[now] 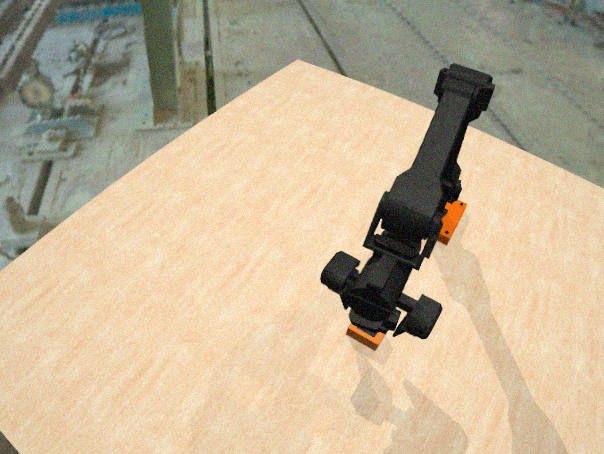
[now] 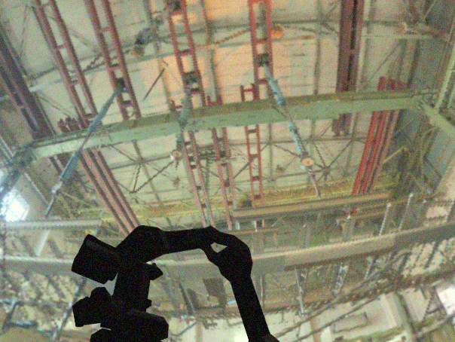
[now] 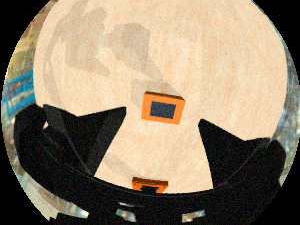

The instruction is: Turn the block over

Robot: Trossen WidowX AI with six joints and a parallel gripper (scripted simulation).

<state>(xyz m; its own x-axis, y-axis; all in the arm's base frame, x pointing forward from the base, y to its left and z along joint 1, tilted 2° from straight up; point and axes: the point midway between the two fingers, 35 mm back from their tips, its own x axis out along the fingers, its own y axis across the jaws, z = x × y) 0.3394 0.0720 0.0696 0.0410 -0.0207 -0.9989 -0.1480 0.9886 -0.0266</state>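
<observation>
The orange block (image 1: 364, 339) (image 3: 149, 106) lies flat on the table (image 1: 175, 250) (image 3: 225, 64). Its marked side, with a dark blue-grey rectangle (image 3: 162, 109), faces up. In the top view the gripper partly covers the block. My gripper (image 1: 370, 320) (image 3: 163, 116) is open and empty, above the block. In the wrist view the block appears between the two spread fingertips, slightly toward the far side, with table visible on both sides. The exterior view shows the arm in dark outline at the lower left, but neither the block nor the table.
The arm's orange base plate (image 1: 454, 218) (image 3: 150, 183) is on the table behind the gripper. The arm's links reach over it. Shadows of the arm fall across the table near the block. The table's back corner is at the top of the top view.
</observation>
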